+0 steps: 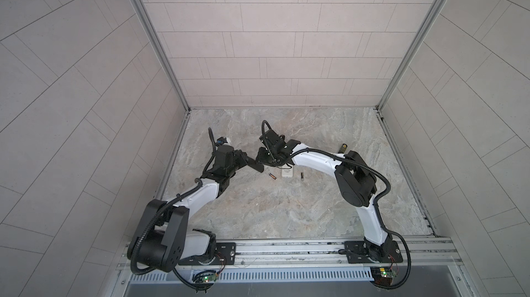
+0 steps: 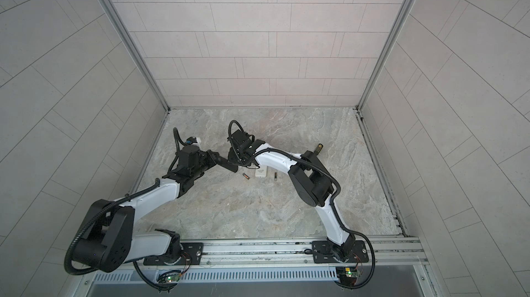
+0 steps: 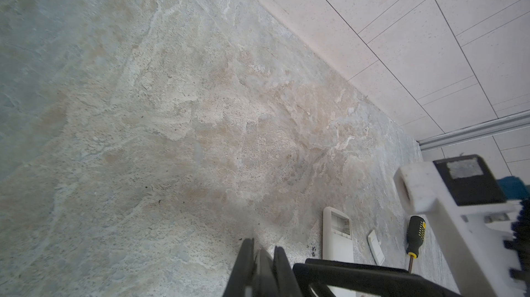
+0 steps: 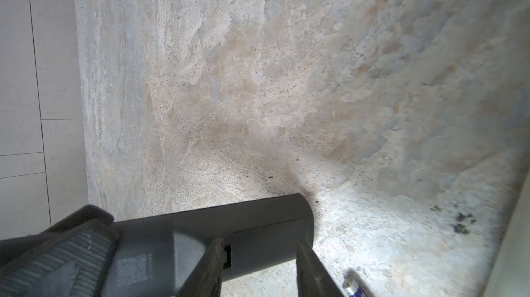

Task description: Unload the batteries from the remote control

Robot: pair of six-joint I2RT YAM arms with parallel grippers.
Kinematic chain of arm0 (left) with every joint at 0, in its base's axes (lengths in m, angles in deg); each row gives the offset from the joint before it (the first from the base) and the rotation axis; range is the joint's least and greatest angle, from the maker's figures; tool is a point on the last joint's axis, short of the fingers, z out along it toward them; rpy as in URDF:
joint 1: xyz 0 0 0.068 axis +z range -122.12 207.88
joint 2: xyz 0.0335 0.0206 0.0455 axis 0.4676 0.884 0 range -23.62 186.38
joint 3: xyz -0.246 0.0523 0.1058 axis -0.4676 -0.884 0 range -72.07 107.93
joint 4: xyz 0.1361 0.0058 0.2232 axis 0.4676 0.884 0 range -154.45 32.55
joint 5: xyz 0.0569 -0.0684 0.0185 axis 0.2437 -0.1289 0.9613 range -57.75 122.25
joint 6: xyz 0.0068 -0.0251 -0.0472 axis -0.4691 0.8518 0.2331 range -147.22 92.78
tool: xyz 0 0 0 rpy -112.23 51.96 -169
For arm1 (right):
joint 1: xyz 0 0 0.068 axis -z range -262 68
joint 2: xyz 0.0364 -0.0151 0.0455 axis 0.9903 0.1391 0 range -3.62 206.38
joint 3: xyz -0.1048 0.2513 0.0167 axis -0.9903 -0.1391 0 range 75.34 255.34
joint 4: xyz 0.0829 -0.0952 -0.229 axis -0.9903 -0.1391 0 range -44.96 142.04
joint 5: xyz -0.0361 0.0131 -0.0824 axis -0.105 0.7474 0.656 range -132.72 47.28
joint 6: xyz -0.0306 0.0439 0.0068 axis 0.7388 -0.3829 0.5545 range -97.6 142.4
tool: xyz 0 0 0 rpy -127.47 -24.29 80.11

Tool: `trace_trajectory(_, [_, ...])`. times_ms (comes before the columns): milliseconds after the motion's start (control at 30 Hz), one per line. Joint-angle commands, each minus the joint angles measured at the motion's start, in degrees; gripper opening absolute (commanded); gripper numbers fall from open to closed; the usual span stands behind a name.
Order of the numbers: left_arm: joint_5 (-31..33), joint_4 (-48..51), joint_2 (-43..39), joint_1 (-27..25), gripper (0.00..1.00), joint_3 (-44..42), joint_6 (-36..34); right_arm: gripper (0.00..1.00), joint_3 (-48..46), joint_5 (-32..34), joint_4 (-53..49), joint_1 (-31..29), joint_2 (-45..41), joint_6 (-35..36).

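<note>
Table (image 1: 258, 212): we are looking at a matt, veined stone-pattern top in mottled grey and beige. It is boxed in by pale speckled tiled panels (image 1: 272, 51) with thin dark joints.

Black remote control (image 4: 229, 224): we are finding it left of centre, between the two grippers. It is a smooth matt slab with a rounded end. A rectangular battery cover (image 4: 268, 241) is sitting in its back. We are also seeing a pale label (image 4: 134, 267) with a blocky code, too blurred to read.

Left gripper (image 3: 262, 267): its jaws are clamping the remote's far end, and a ribbed rubber pad (image 4: 57, 258) is bearing on it.

Right gripper (image 4: 262, 264): its jaws are standing apart over the cover and pinching nothing. One fingertip is sitting at the cover's seam.

White remote control (image 3: 337, 232): it is lying flat on the table, a glossy oblong with an open, empty battery compartment. In both top views its faint print is too small for us to read.

Screwdriver (image 3: 415, 234): it is lying near the right arm. Its black handle is showing yellow studs and a yellow collar.

White cover piece (image 3: 375, 242): a thin flat rectangle, lying between the white remote and the screwdriver.

Batteries: one battery (image 1: 272, 176) is lying on the table on one side of the white remote, a slim dark cylinder with a copper end. A second battery (image 1: 302, 176) is lying on the other side. We cannot read the lettering on either.
</note>
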Motion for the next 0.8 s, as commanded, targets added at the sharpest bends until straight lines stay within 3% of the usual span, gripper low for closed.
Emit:
trace_trajectory(0, [0.9,0.8,0.1,-0.1,0.00,-1.6,-0.2,0.44,0.1,-0.7,0.8,-0.4,0.2,-1.4])
trace_trajectory(767, [1.1,1.8,-0.3,-0.1,0.00,-1.6,-0.3,0.44,-0.4,-0.1,-0.2,-0.9,1.5,-2.8])
